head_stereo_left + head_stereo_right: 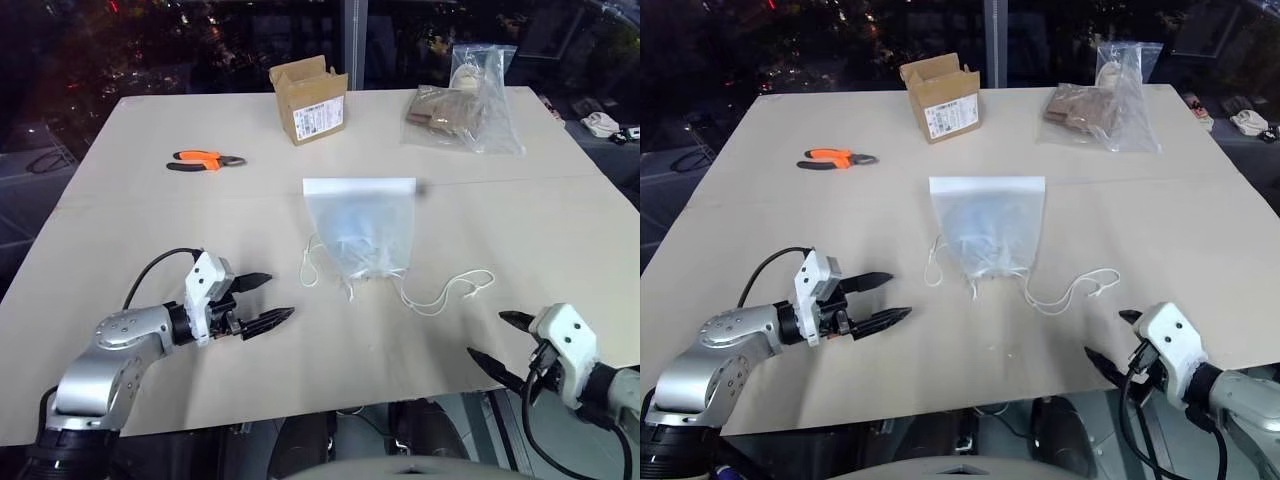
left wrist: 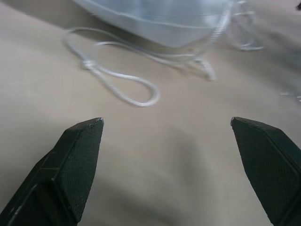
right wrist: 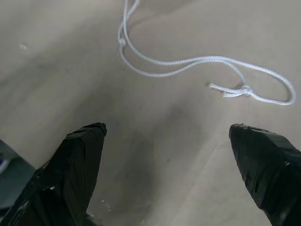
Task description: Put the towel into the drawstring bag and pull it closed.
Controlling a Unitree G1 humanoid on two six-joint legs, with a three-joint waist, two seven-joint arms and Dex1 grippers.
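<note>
The frosted-white drawstring bag [image 1: 362, 230] lies flat at the table's middle, its gathered mouth toward me. The light-blue towel [image 1: 357, 240] shows faintly through it, inside. White cords trail from the mouth: a loop on the left [image 1: 310, 265] and a longer one on the right [image 1: 455, 290], also seen as cord [image 2: 117, 84] and cord [image 3: 202, 66]. My left gripper [image 1: 268, 300] hovers open to the bag's front left, empty. My right gripper [image 1: 495, 340] is open at the table's front right edge, just short of the right cord, holding nothing.
Orange-handled pliers [image 1: 205, 160] lie at the back left. A small open cardboard box [image 1: 310, 100] stands at the back middle. A clear crinkly plastic bag [image 1: 465, 105] with brown contents sits at the back right. The table's front edge [image 1: 330, 405] runs just beneath the right gripper.
</note>
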